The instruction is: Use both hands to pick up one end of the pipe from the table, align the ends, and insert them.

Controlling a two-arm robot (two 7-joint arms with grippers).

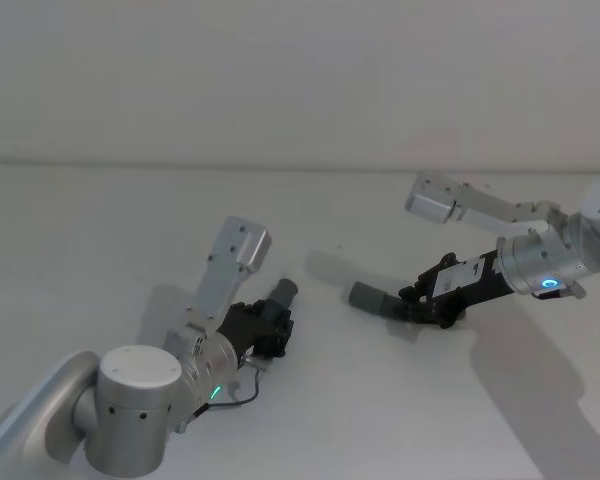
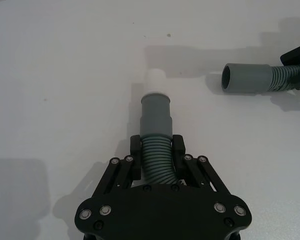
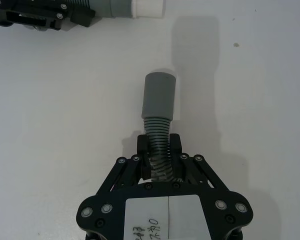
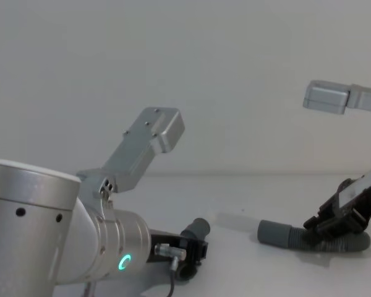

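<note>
The left pincer (image 2: 156, 147) and right pincer (image 3: 159, 148) each pinch a hose (image 2: 158, 167) behind its cuff (image 3: 159, 97); probably light and bendy.

Head looks down, chest across, wrists close; all share the table (image 1: 100, 230).

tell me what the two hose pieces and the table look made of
Left hose piece, in the left pincer: likely flexible plastic, matte grey, ribbed body, smooth cuff, whitish tip. Right hose piece, in the right pincer: same look, open-mouthed cuff. Table: matte white; material unclear.
</note>
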